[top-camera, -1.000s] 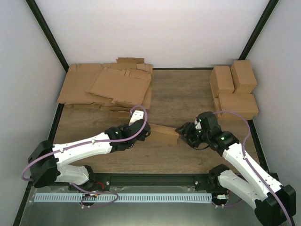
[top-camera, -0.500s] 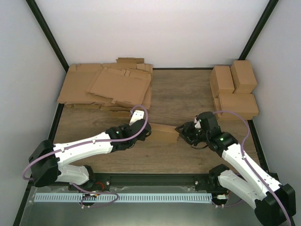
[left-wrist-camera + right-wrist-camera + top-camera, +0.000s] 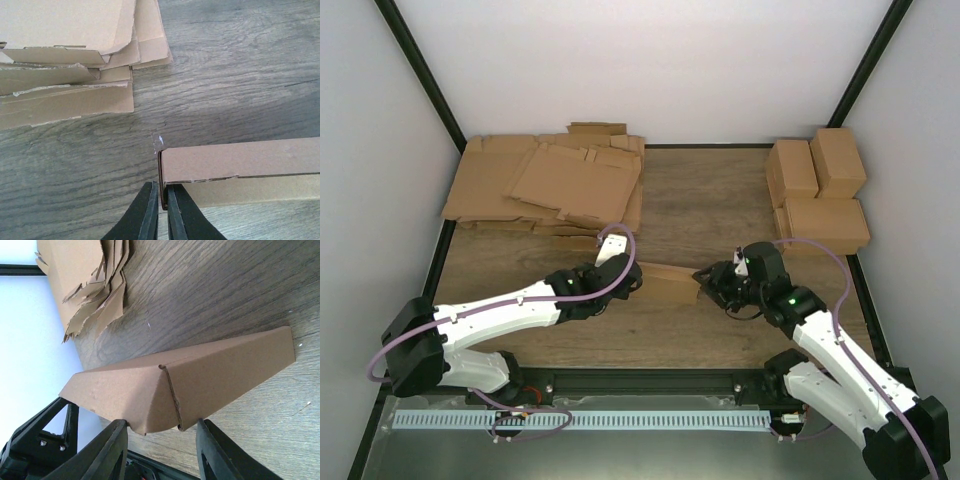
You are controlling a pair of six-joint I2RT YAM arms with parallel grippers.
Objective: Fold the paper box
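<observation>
Desk is woodgrain; near-centre we see the paper box held above it. L tool is pinched shut on its end edge, R tool straddles the other end, grip unclear. Far L flat cardboard sheets, far R folded boxes, white walls behind.

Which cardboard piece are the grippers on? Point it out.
The paper box held above mid-table: left gripper pinches one end, right gripper straddles the other. The flat sheets back left and folded boxes back right lie untouched.
</observation>
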